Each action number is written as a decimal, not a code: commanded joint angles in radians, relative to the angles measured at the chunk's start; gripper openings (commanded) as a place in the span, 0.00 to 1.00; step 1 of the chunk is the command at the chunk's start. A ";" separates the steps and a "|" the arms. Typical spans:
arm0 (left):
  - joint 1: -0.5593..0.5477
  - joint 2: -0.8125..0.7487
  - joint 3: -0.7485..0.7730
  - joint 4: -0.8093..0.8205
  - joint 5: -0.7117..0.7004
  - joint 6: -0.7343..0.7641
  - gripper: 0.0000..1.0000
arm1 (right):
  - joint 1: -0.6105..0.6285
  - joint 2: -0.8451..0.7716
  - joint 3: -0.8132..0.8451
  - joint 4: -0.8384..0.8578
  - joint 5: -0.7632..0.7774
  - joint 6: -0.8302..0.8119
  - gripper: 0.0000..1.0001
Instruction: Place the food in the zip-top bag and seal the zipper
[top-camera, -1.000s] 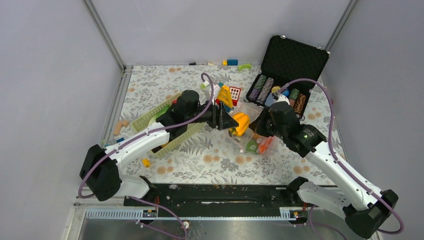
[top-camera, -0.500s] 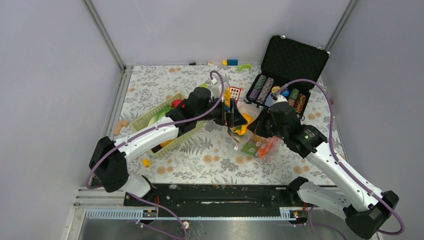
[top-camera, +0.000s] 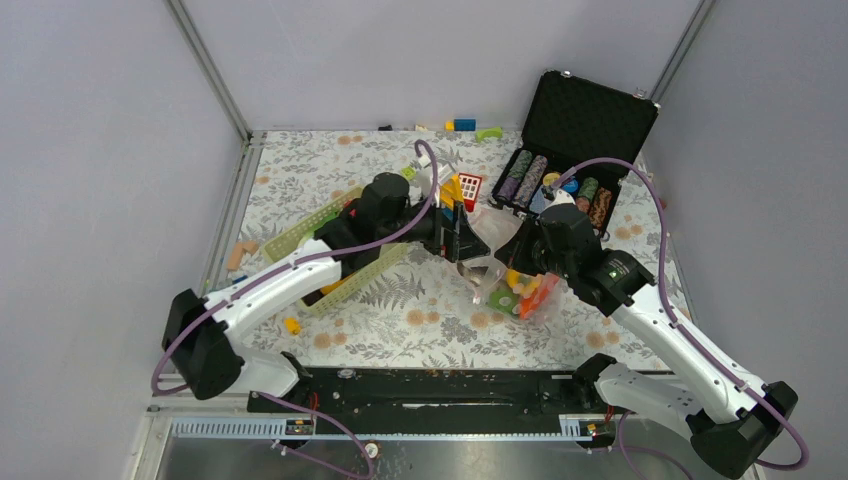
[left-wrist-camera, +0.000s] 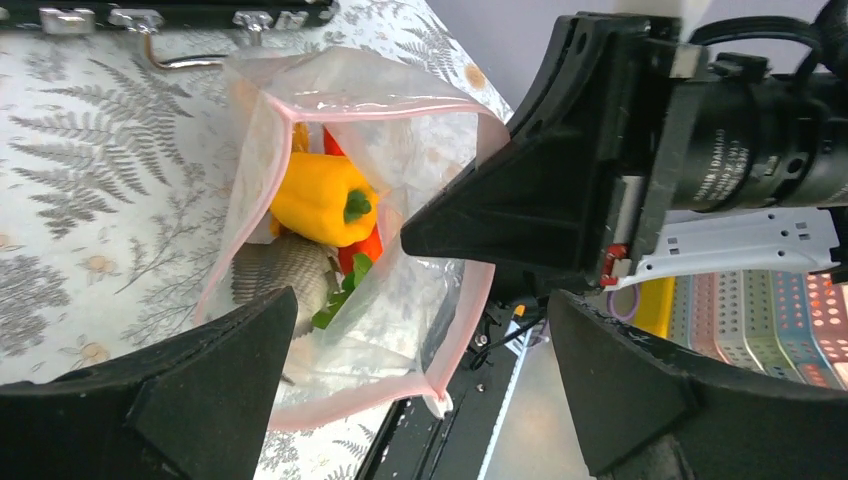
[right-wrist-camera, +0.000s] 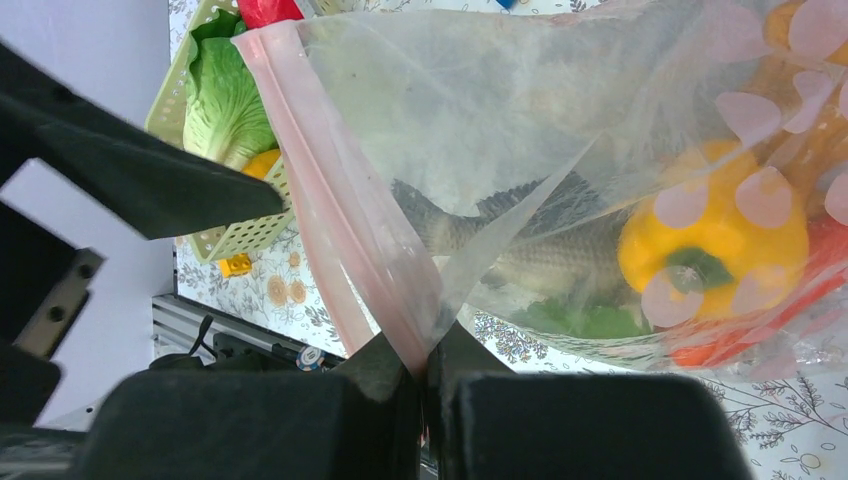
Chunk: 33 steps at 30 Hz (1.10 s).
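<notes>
**Left wrist: loading in hand, bag mouth held open**

My left gripper (left-wrist-camera: 420, 310) hangs spread wide and empty over the zip-top bag (left-wrist-camera: 440, 140), which sits mid-desk (top-camera: 330, 180) between the arms. My right gripper (right-wrist-camera: 425, 365) is pinched tight on the zipper (right-wrist-camera: 340, 200), holding the mouth up. Yellow pepper (left-wrist-camera: 320, 200) and fish (left-wrist-camera: 280, 275) are inside. Lettuce (right-wrist-camera: 225, 110) lies in the basket (right-wrist-camera: 245, 240), so I judge loading unfinished. Next: fetch it, keeping the mouth open.

Bright even light, soft shadows, overhead view sharp, wrist foregrounds blurred, faint sheen on zip-top bag (right-wrist-camera: 480, 100)
</notes>
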 joint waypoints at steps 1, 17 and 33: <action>0.003 -0.105 0.020 -0.082 -0.142 0.076 0.99 | -0.003 -0.018 0.037 0.014 0.021 -0.020 0.00; 0.223 -0.309 -0.092 -0.430 -0.857 -0.124 0.99 | -0.004 -0.010 0.019 0.002 0.035 -0.023 0.00; 0.337 -0.425 -0.317 -0.557 -1.036 -0.317 0.99 | -0.004 -0.011 -0.006 0.002 0.046 -0.027 0.00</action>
